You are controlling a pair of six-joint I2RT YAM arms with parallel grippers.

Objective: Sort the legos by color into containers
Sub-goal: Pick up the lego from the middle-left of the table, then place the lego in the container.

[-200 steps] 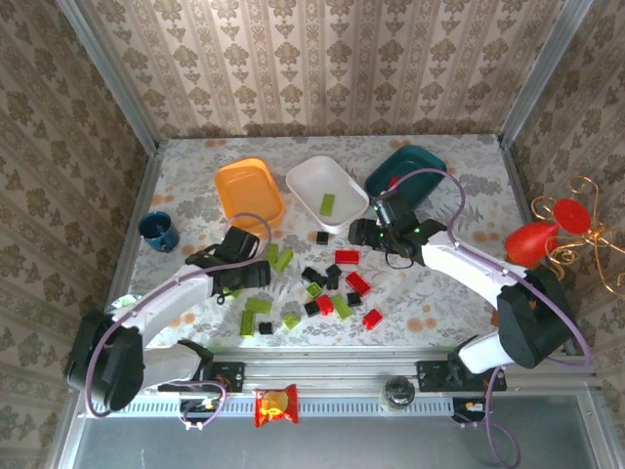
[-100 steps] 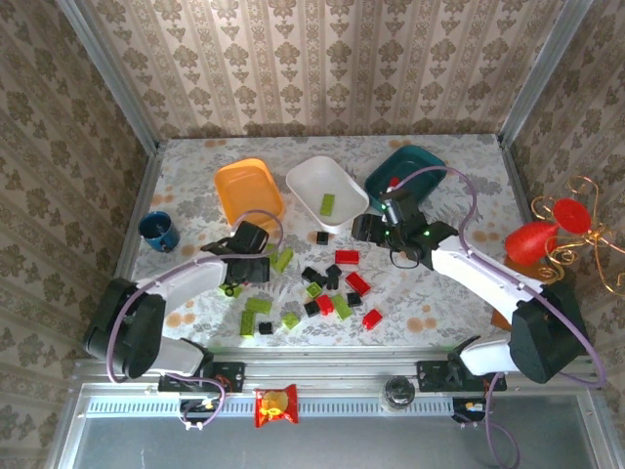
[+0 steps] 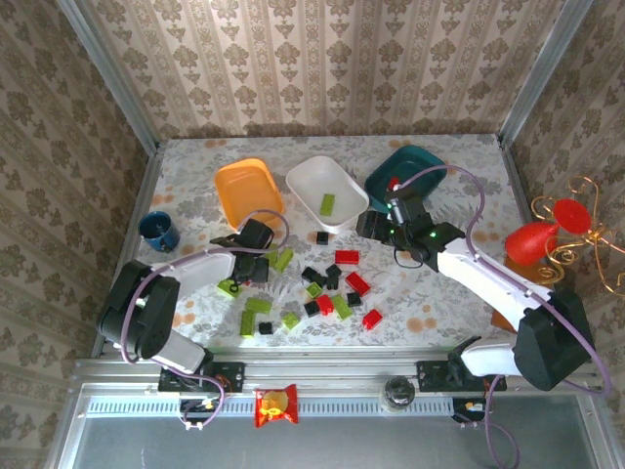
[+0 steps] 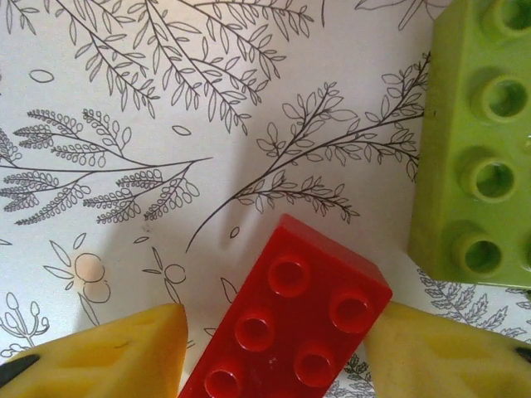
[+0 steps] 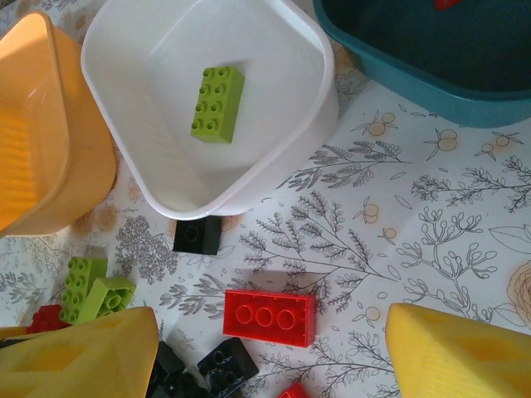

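Up close, the left wrist view shows a red lego (image 4: 292, 319) between the left fingers (image 4: 99, 358), grip uncertain; right fingers (image 5: 75, 356) gape wide.

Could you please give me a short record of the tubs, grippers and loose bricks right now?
orange tub: no bricks seen
white tub: one green brick
teal tub: one red piece
left gripper: open, straddling a red brick on the table
right gripper: open, empty, above the table
loose bricks: red, green, black, mid-table
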